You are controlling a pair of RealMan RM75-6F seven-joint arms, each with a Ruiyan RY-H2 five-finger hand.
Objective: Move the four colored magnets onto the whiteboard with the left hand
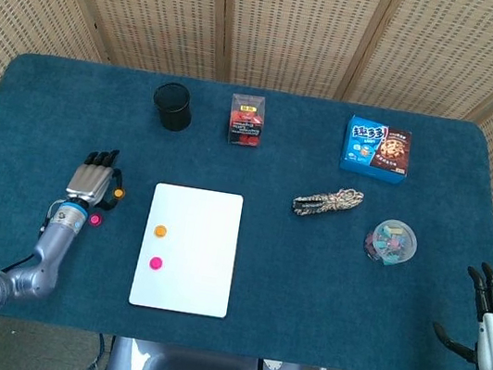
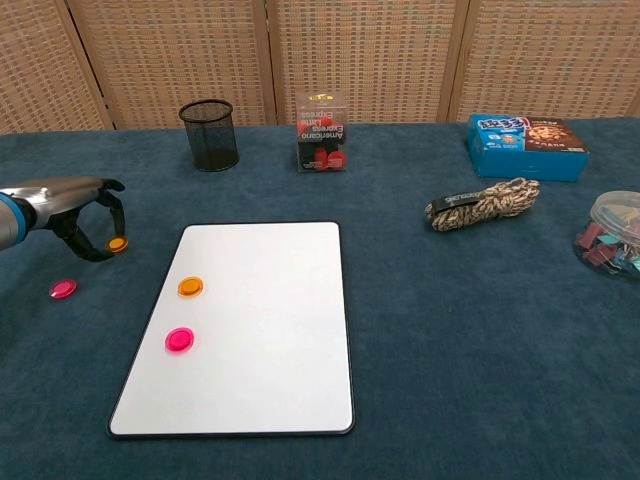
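Open cloth around the whiteboard (image 2: 260, 330)

Bare table (image 2: 450, 330) lies between the whiteboard's left edge and the left hand (image 2: 75, 210). The mesh cup (image 2: 210, 135) and red box (image 2: 321, 131) stand well behind; rope (image 2: 482, 203), blue box (image 2: 526, 133) and clip tub (image 2: 610, 235) crowd the right side.

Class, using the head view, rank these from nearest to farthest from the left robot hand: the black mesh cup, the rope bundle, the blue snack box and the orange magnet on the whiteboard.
1. Orange magnet, on the whiteboard just right of the left robot hand.
2. Black mesh cup, at the table's back, left of centre.
3. Rope bundle, right of the whiteboard.
4. Blue snack box, back right.
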